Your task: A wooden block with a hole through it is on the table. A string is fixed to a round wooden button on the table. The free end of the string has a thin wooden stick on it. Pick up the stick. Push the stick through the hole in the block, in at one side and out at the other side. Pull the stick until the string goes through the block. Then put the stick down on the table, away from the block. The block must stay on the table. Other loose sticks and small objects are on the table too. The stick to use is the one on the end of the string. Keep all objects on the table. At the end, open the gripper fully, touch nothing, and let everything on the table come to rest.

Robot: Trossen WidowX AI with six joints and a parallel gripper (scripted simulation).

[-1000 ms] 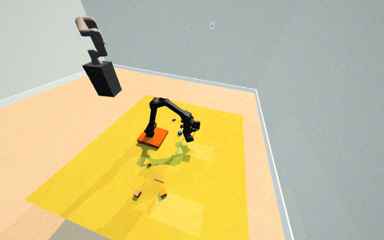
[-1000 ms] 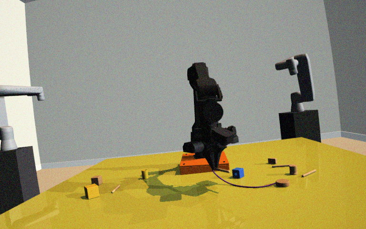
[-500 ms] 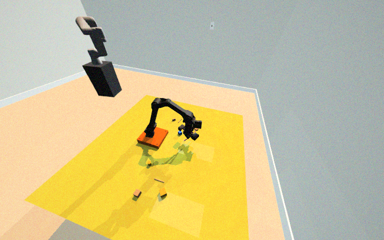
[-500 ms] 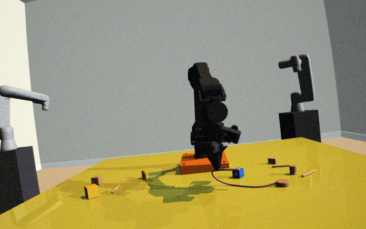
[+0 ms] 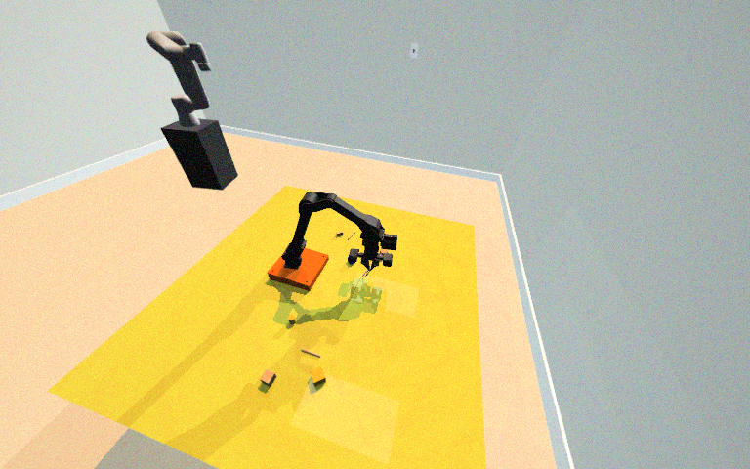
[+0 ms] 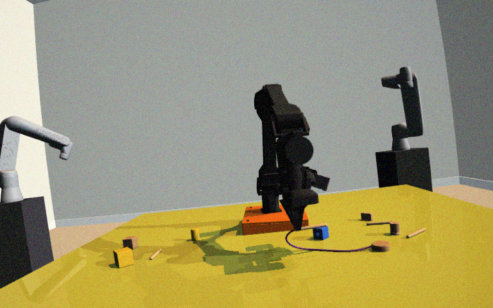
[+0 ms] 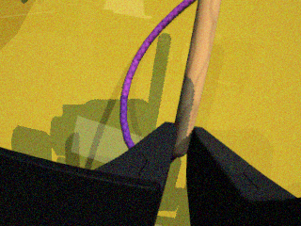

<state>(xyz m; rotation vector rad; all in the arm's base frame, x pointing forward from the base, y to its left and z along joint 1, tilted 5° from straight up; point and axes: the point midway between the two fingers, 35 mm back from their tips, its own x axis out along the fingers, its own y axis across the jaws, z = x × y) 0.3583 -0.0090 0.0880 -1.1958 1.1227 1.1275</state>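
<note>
A robotics lab or test room, by the look of it.
A black jointed arm (image 5: pixel 338 207) (image 6: pixel 270 145) stands on an orange base plate (image 5: pixel 317 265) (image 6: pixel 236 228) on a yellow worktop (image 5: pixel 437 342) (image 6: pixel 327 283); grey arms on dark pedestals (image 5: pixel 201 157) (image 6: pixel 403 169) stand near plain grey walls (image 5: pixel 608 138) (image 6: pixel 163 90).
</note>
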